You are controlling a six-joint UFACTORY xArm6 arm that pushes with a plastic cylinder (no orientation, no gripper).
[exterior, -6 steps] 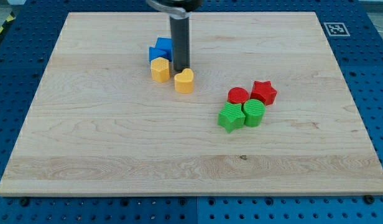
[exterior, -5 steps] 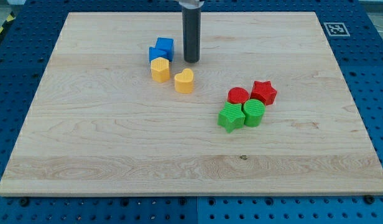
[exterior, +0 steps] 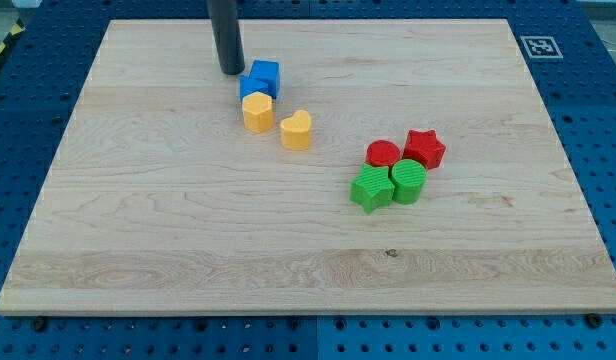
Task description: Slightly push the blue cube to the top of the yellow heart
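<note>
The blue cube [exterior: 263, 76] sits on the wooden board [exterior: 188, 230] toward the view's top, left of centre. A second blue block [exterior: 249, 88] touches its lower left side. A yellow block [exterior: 256, 112] lies just below them. The yellow heart [exterior: 297, 130] lies to the lower right of the blue cube, apart from it. My tip [exterior: 231, 71] rests on the board just left of the blue cube, a small gap away from it.
A red round block [exterior: 383, 154], a red star [exterior: 424, 148], a green star-like block [exterior: 371, 188] and a green round block [exterior: 409, 181] cluster right of centre. A marker tag [exterior: 537, 46] sits past the board's top right corner.
My tip has moved from just above the yellow heart, up and across to the view's left, to the left side of the blue cube. No block has moved.
</note>
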